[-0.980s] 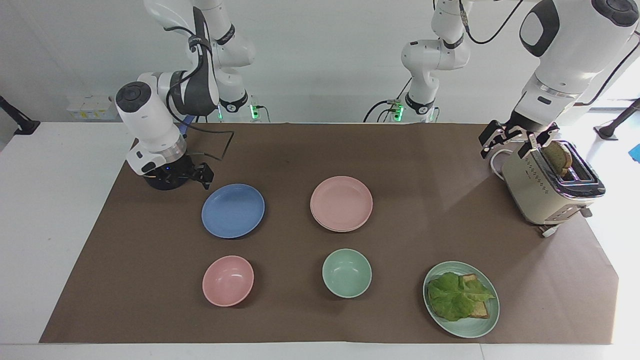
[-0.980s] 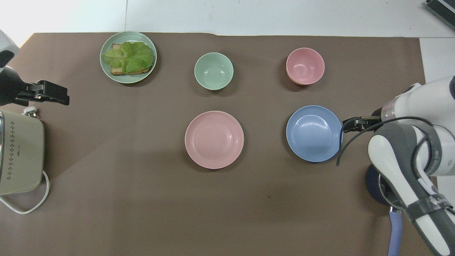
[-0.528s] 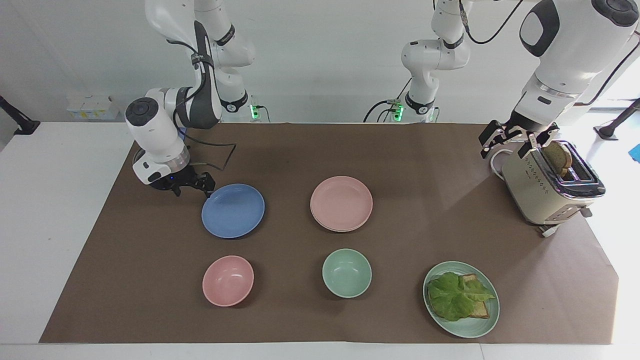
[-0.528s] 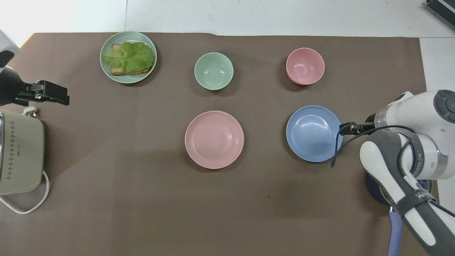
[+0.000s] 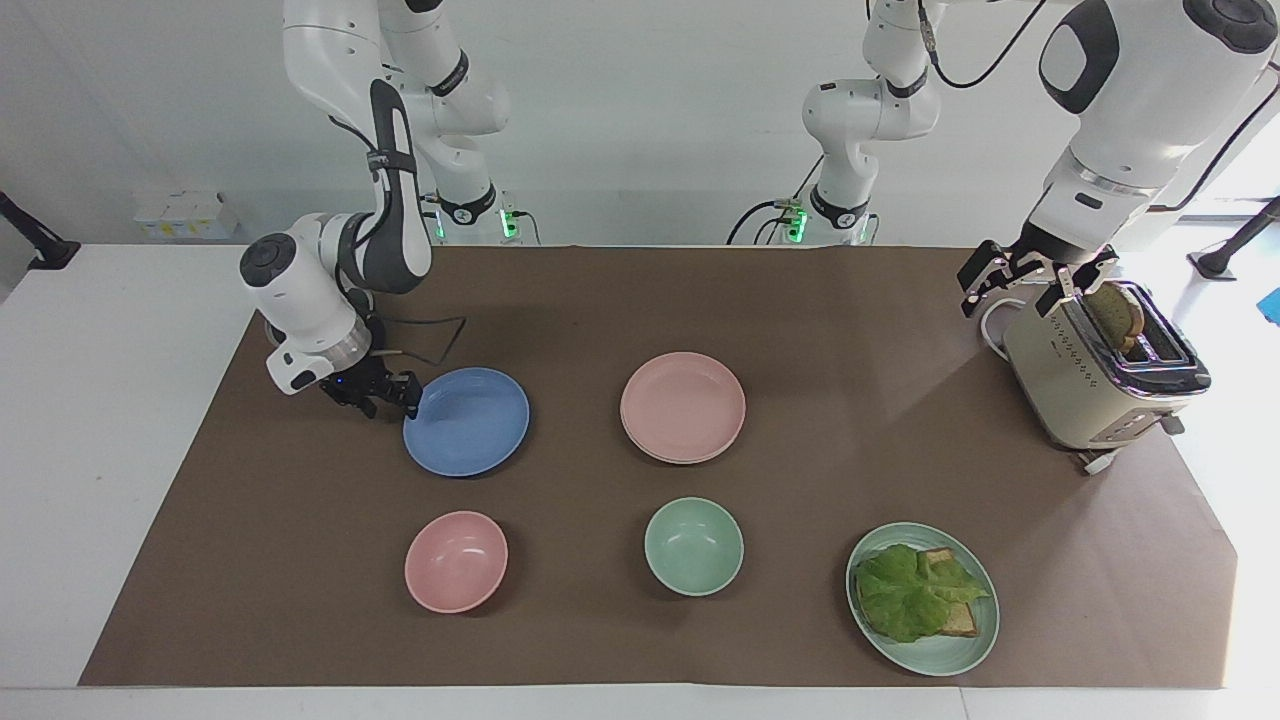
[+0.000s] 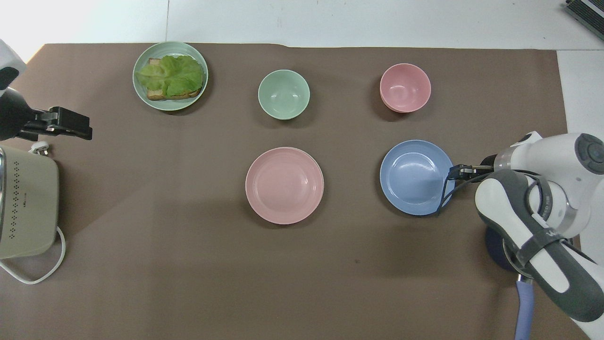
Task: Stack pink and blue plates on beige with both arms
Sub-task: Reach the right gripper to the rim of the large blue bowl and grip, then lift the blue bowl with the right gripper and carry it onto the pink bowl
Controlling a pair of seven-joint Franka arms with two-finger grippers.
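1. You see a medium blue plate and a pale pink plate on brown paper.
2. Your bowls: one pink bowl, one mint bowl.
3. Your toaster is cream, dotted.
4. Green lettuce covers the mint plate.

Bare brown mat is lying open between the pink plate and the toaster; the tabletop's middle is holding bowls and plates.

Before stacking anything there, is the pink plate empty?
Empty: the pink plate shows bare pink all over, nothing on it, in both views.
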